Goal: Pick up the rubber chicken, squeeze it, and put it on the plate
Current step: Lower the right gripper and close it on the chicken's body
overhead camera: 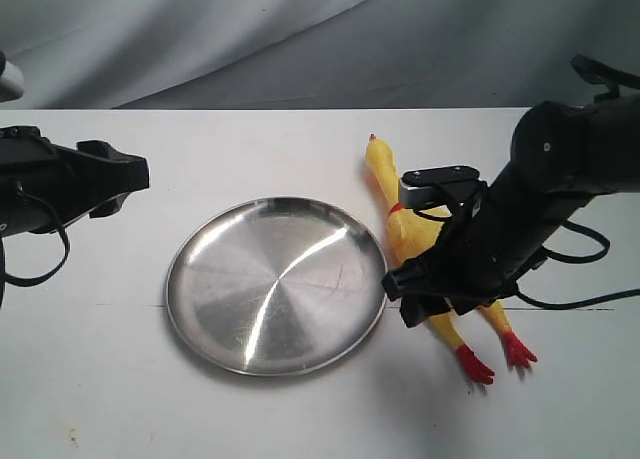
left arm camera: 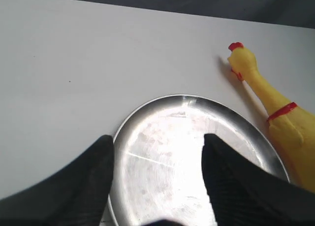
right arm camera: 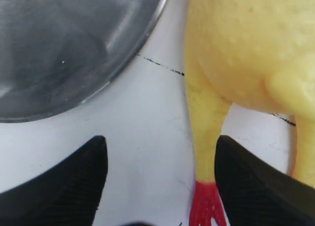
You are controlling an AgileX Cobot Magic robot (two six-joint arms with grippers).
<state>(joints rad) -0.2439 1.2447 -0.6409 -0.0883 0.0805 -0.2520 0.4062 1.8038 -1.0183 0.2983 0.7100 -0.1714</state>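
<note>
One plate (overhead camera: 275, 284), one rubber chicken (overhead camera: 408, 239) at its 3 o'clock with two red feet (overhead camera: 476, 365), one table (overhead camera: 250, 144) beneath both, and two grippers, the left gripper (left arm camera: 157, 142) and the right gripper (right arm camera: 160, 147), each showing two black fingers (right arm camera: 59, 177)

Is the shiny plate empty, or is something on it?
Empty. The plate shows only bare shiny metal, and the rubber chicken lies on the table beside it.

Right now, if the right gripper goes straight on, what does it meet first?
Mostly bare table between the open right gripper tips, but the chicken's leg lies just inside one finger and may touch first. Depth unclear.
</note>
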